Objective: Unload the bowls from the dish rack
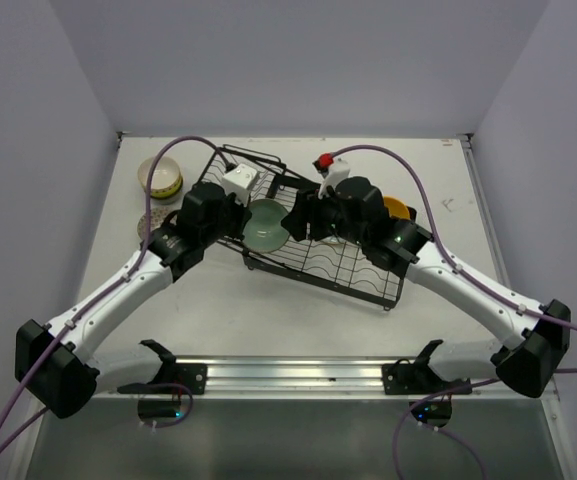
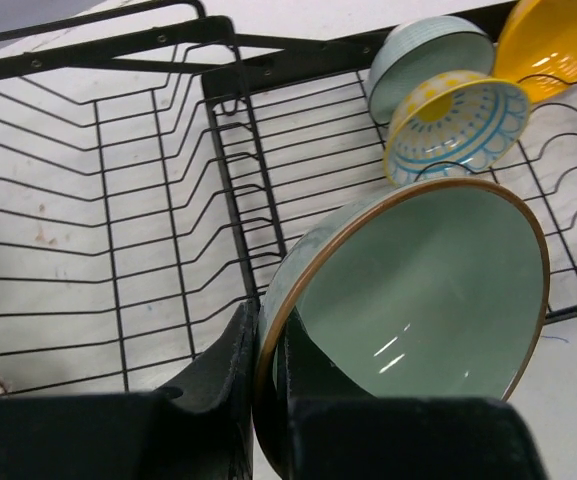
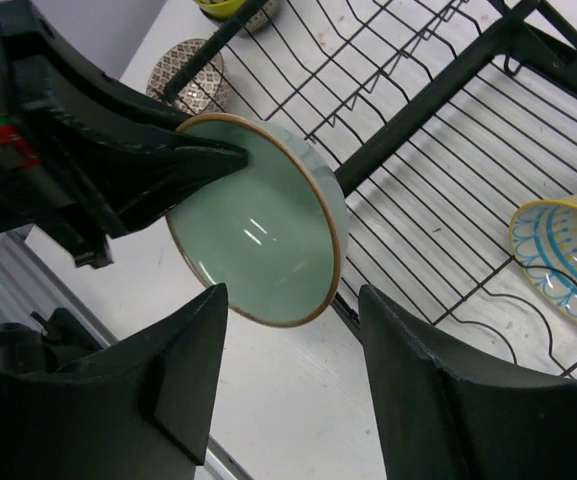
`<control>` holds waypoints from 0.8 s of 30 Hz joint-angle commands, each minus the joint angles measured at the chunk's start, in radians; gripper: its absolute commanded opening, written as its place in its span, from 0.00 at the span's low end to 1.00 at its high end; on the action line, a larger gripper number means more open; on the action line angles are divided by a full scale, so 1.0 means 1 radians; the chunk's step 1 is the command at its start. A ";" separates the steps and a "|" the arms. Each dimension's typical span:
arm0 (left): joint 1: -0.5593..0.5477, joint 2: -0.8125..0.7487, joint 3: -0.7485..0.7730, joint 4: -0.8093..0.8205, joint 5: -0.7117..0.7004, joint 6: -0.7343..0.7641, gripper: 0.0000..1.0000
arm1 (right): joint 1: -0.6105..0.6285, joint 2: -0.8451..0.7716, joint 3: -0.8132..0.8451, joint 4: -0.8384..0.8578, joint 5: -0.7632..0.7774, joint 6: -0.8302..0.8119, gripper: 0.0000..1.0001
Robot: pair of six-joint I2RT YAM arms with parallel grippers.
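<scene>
My left gripper (image 2: 268,370) is shut on the rim of a pale teal bowl (image 2: 418,290) with a brown edge, holding it tilted over the black wire dish rack (image 2: 118,250). In the top view the bowl (image 1: 266,224) hangs between both grippers, near the rack's (image 1: 338,265) middle. My right gripper (image 3: 293,295) is open and empty, its fingers either side of the bowl (image 3: 258,235) but apart from it. A yellow-and-blue patterned bowl (image 2: 458,125), a pale ribbed bowl (image 2: 428,55) and an orange-yellow bowl (image 2: 553,40) lean in the flat wavy section.
On the table left of the rack stand a yellow-green bowl (image 1: 160,178) and a brown-patterned bowl (image 1: 150,222). A white box (image 1: 240,182) is part of my left arm. The basket section (image 2: 58,200) holds no bowls. Walls close in the table on three sides.
</scene>
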 commanded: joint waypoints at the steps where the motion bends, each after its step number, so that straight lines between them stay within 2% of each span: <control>1: 0.004 -0.046 0.013 0.060 -0.135 -0.031 0.00 | 0.005 -0.054 0.007 0.056 0.006 -0.020 0.62; 6: 0.047 -0.088 0.002 0.077 -0.215 -0.055 0.00 | 0.007 -0.112 -0.019 0.024 0.035 -0.051 0.69; 9: 0.142 -0.140 -0.019 0.109 -0.220 -0.097 0.00 | 0.007 -0.160 -0.045 0.002 0.072 -0.088 0.70; 10: 0.208 -0.167 -0.024 0.121 -0.227 -0.109 0.00 | 0.007 -0.172 -0.052 -0.003 0.084 -0.094 0.71; 17: 0.449 -0.203 -0.046 0.087 -0.384 -0.258 0.00 | 0.004 -0.276 -0.151 -0.056 0.172 -0.142 0.77; 21: 0.579 -0.162 -0.044 0.067 -0.337 -0.336 0.00 | 0.004 -0.324 -0.232 -0.078 0.202 -0.172 0.78; 22: 0.651 -0.151 -0.043 0.055 -0.326 -0.370 0.00 | 0.002 -0.342 -0.246 -0.078 0.213 -0.177 0.79; 24: 0.717 -0.120 -0.046 0.055 -0.277 -0.396 0.00 | 0.002 -0.356 -0.279 -0.078 0.232 -0.189 0.81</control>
